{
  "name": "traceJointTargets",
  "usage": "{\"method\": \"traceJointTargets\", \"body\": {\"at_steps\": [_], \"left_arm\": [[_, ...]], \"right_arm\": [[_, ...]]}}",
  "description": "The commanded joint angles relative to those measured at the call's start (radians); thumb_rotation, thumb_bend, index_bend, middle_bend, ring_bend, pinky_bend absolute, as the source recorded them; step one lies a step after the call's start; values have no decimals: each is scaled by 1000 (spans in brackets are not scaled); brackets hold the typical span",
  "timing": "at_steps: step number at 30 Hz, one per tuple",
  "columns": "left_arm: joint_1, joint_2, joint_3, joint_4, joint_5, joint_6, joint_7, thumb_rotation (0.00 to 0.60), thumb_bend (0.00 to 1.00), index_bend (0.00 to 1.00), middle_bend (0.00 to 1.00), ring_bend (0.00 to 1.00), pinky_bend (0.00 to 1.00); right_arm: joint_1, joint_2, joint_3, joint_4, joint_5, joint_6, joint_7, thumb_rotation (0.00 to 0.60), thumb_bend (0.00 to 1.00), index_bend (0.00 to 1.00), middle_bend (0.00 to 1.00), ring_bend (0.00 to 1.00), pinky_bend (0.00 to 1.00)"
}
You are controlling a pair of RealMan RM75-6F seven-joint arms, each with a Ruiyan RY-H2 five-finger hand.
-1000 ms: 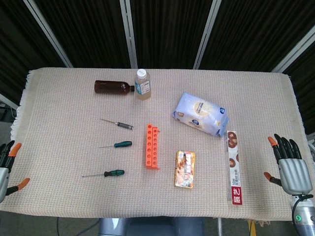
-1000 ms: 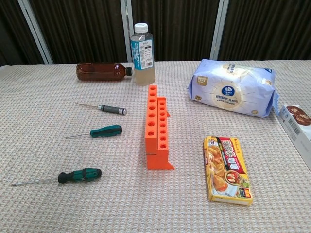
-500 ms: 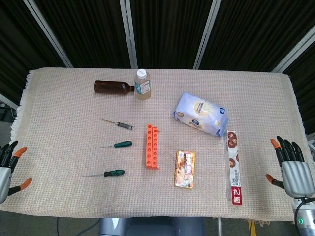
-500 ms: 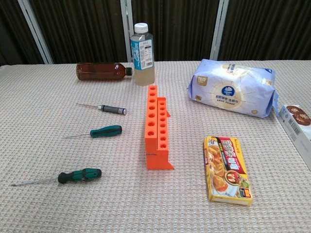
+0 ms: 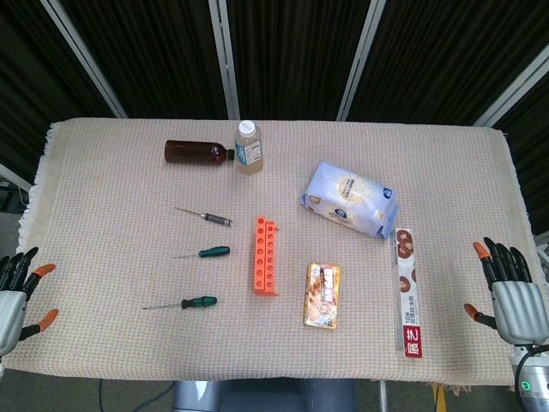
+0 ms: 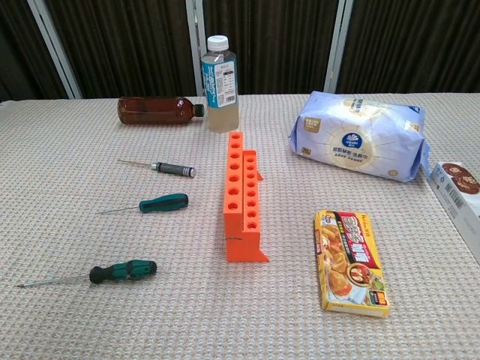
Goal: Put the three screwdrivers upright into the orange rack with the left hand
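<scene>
a: hands?
b: left hand [image 5: 15,300] and right hand [image 5: 513,296] are seen spread, nothing held, off the table edges.
a: rack?
b: orange rack [image 6: 241,196] is seen mid-table, holes unfilled. three screwdrivers [image 6: 124,271] [image 6: 162,202] [image 6: 172,169] are laid flat to its left.

Background: a table [image 5: 103,257] covered edge to edge by a beige woven cloth [image 5: 429,154] with a short fringe along its left side. Behind it hangs a black pleated curtain [image 5: 292,51] crossed by slanted pale metal bars [image 5: 225,60]; lighting is even.
</scene>
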Motion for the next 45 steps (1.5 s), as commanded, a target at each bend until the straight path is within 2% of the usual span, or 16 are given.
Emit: {"method": "traceJointTargets", "body": {"at_steps": [1,9,12,15,19,25,30,35,39,45], "left_arm": [[6,-3,-1,1,-1,10,-2,600,205,244,0,0,0],[11,-11,11,-8,8,9,16,600,207,288,2,0,0],[-5,-7,13,-24,29,-5,49,600,248,317,8,0,0],[-48,11,17,-80,68,-58,127,600,291,346,10,0,0],[-109,28,8,-170,94,-138,231,600,296,360,20,0,0],[-217,-19,-24,-276,101,-280,381,600,296,392,28,0,0],[-286,-68,-42,-359,27,-400,566,600,288,407,18,0,0],[-360,-159,-69,-382,-155,-510,749,600,286,375,5,0,0],[-413,-241,-78,-359,-288,-546,854,600,285,317,0,0,0],[-485,-374,-79,-312,-461,-533,974,600,285,292,0,0,0]], "right_arm": [[0,-2,-2,4,-1,-1,4,600,0,0,0,0,0],[-5,-9,-14,35,-23,6,35,600,0,0,0,0,0],[-7,-9,-17,47,-29,10,48,600,0,0,0,0,0],[-11,-11,-23,63,-41,17,67,600,0,0,0,0,0],[-19,-15,-31,79,-54,31,87,600,0,0,0,0,0],[-33,-16,-39,86,-67,53,99,600,0,0,0,0,0],[-38,-14,-41,84,-70,59,96,600,0,0,0,0,0],[-41,-15,-43,82,-70,60,95,600,0,0,0,0,0],[-46,-16,-44,82,-66,59,92,600,0,0,0,0,0],[-52,-12,-42,76,-56,59,88,600,0,0,0,0,0]]}}
